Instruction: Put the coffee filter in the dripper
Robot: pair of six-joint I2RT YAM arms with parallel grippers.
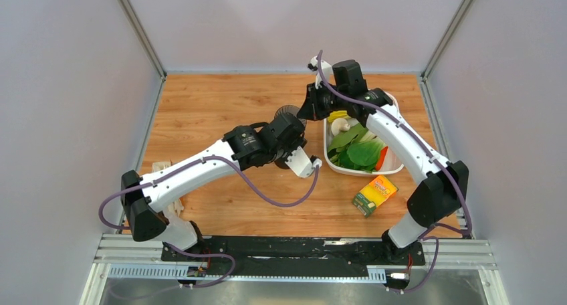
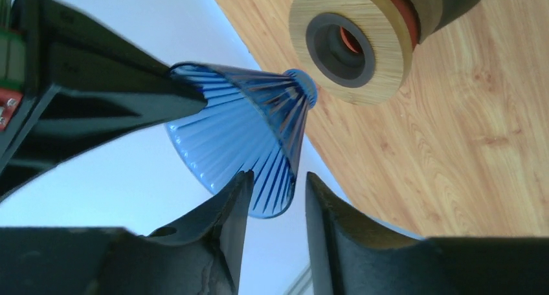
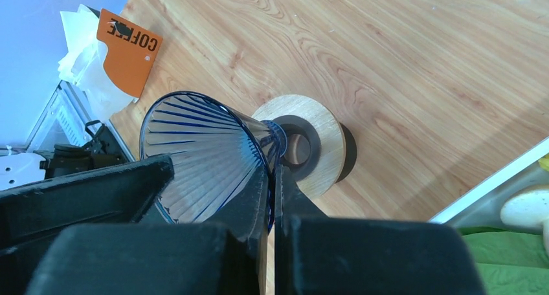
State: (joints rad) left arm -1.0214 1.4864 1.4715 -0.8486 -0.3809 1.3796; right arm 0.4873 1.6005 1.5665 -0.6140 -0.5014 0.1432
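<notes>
My right gripper is shut on the wall of a see-through blue ribbed cone and holds it tilted above the table. The cone's narrow tip is in the air, clear of the dark hole of the dripper, which has a round tan wooden top and a dark base. My left gripper is open, and the cone's wide rim lies at the gap between its fingers, unclamped. In the top view the cone lies between both grippers. White paper coffee filters lie in a bunch at the table's left edge, away from both grippers.
An orange tag marked COFFEE lies against the filters. A white tub of vegetables stands at the right under my right arm. A small yellow-green box lies in front of it. Walls close in the table's sides.
</notes>
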